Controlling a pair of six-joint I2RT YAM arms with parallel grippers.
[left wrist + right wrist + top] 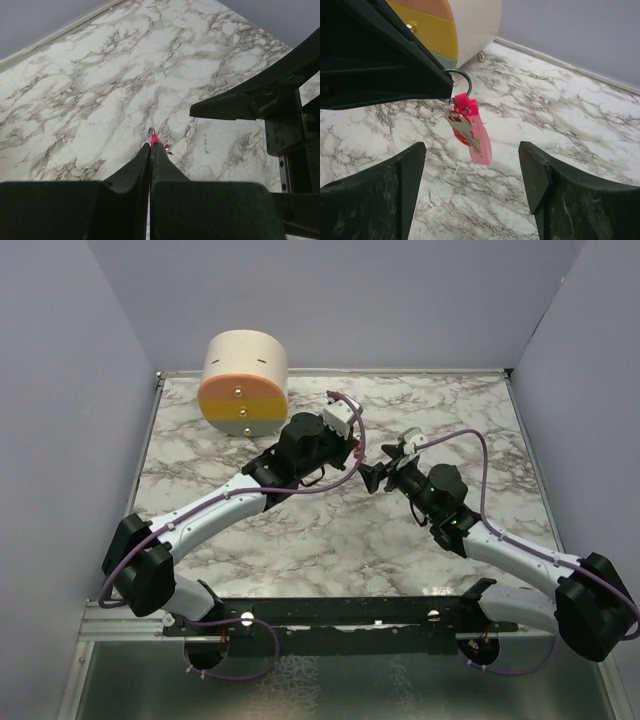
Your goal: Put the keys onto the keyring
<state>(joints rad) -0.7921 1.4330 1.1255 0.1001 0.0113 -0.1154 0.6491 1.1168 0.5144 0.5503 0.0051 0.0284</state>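
My left gripper (151,145) is shut on the keyring, a thin dark metal ring (460,76), and holds it in the air above the marble table (330,540). In the right wrist view a bright-pink strip (481,142) hangs from the ring. A small key (462,129), silver with a red head, hangs with it and lies against the strip. My right gripper (471,150) is open and empty, its jaws wide apart just in front of and below the hanging key. In the top view the two grippers meet near the table's middle, left (352,452) and right (375,476).
A cream cylinder box (243,383) with orange and yellow drawer fronts stands at the back left, and also shows in the right wrist view (445,25). Grey walls enclose the table on three sides. The right gripper's finger (250,100) crosses the left wrist view.
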